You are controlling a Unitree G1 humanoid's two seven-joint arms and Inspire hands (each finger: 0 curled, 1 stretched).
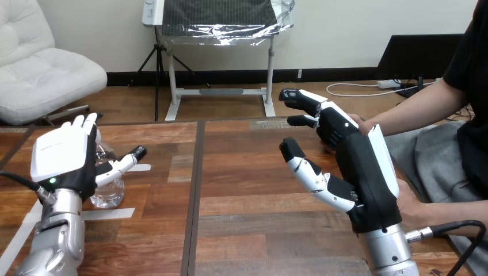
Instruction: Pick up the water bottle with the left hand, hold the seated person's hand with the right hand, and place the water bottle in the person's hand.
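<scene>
Water bottle (108, 188) near table (247, 195) left edge, behind left hand (62, 156), fingers (87, 124) straight.

One water bottle (108, 194), two robot hands, left hand (60, 155), right hand (367, 167), one table (247, 172).

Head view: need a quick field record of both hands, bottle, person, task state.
left hand: open, fingers straight, thumb out toward the view's right
clear plastic water bottle: standing on the wooden table, partly hidden behind the left hand; no fingers curled round it
right hand: open, fingers extended toward the view's left
person's forearm: reaches in from the view's right; its hand lies behind the right hand, contact cannot be told
task state: bottle not yet lifted
</scene>
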